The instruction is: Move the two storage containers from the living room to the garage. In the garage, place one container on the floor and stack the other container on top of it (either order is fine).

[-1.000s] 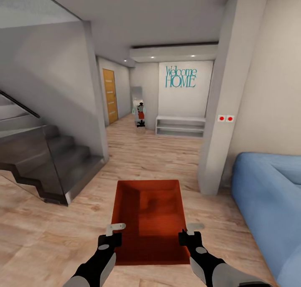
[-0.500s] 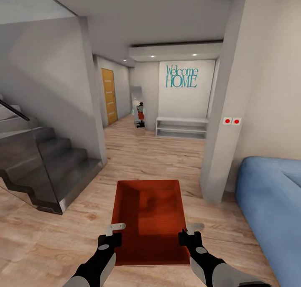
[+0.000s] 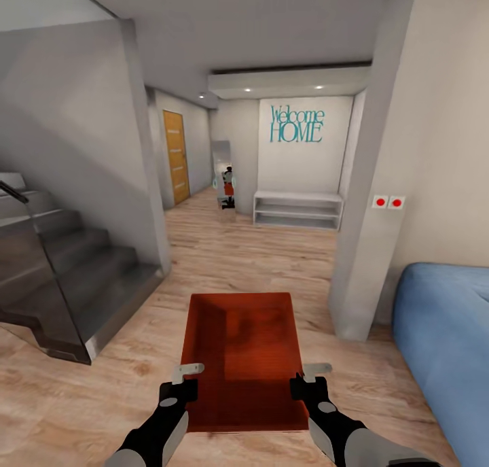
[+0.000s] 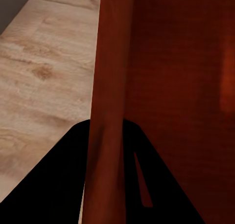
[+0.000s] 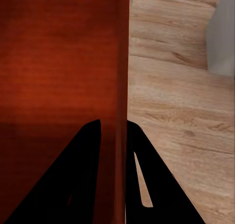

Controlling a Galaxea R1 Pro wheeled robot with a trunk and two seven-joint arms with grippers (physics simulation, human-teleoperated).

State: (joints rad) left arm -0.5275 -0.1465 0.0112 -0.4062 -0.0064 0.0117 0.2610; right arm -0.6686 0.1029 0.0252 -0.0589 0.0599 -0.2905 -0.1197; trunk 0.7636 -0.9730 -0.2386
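A red-orange lidless storage container [image 3: 243,358] hangs in front of me above the light wood plank floor, carried between both arms. My left gripper [image 3: 185,378] is shut on its left wall [image 4: 110,111], with one dark finger [image 4: 58,185] on each side of the wall. On the opposite side, my right gripper [image 3: 307,377] is shut on the right wall [image 5: 120,87], which sits pinched between the dark fingers [image 5: 78,175]. The container is empty inside.
A dark staircase [image 3: 68,277] with a glass balustrade rises at the left. A grey pillar [image 3: 363,249] and a blue sofa [image 3: 445,338] stand at the right. Ahead, a hallway leads to a white bench [image 3: 297,210], a "Welcome HOME" wall and an orange door [image 3: 176,156].
The whole view has shifted: staircase slid left, pillar and sofa slid right, as the camera moves forward. The container and both grippers hold the same place in the picture.
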